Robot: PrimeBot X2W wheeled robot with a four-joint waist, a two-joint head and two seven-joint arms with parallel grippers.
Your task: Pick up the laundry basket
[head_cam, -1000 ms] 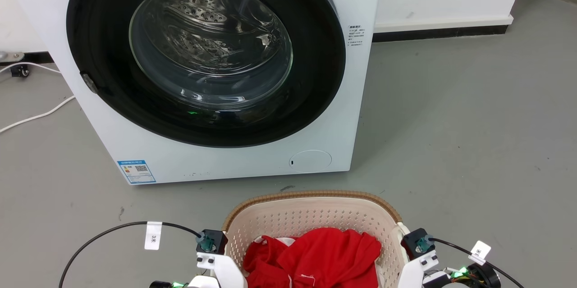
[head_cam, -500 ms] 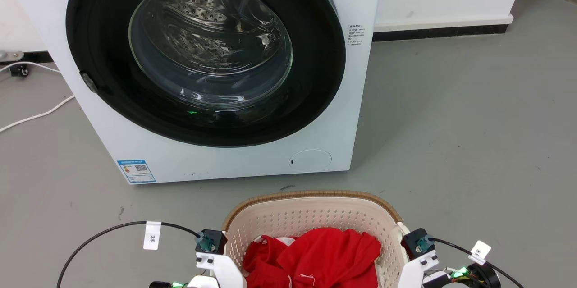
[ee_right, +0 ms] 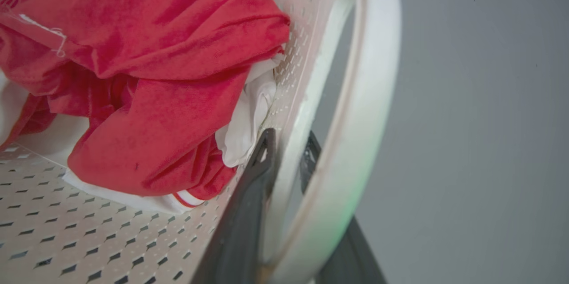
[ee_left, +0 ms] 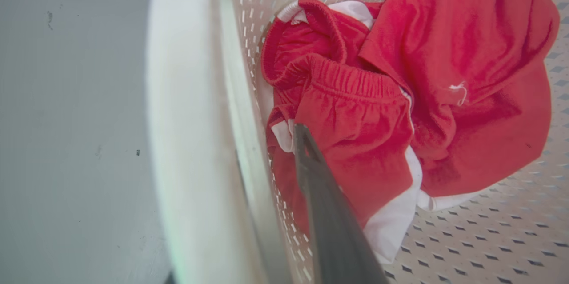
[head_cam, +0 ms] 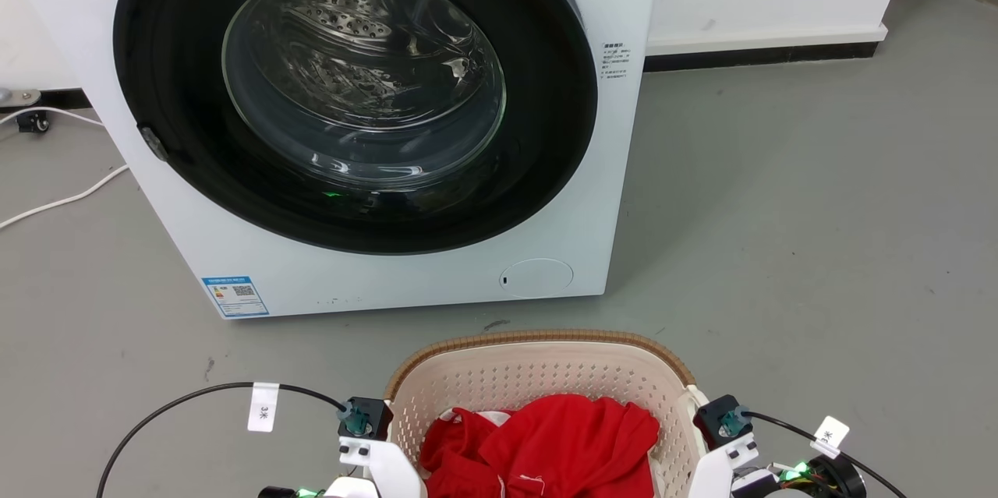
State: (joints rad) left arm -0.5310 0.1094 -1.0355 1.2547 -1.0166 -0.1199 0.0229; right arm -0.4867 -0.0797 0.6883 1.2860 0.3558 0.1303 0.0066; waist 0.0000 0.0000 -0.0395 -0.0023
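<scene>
Between left tool (ee_left: pixel 271 142) and right tool (ee_right: pixel 289 139) (wall-straddling), laundry basket (head_cam: pixel 538 337).

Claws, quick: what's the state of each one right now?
Left claw: one finger inside the laundry basket, the other hidden; cannot tell.
Right claw: closed on the laundry basket's side wall.
</scene>
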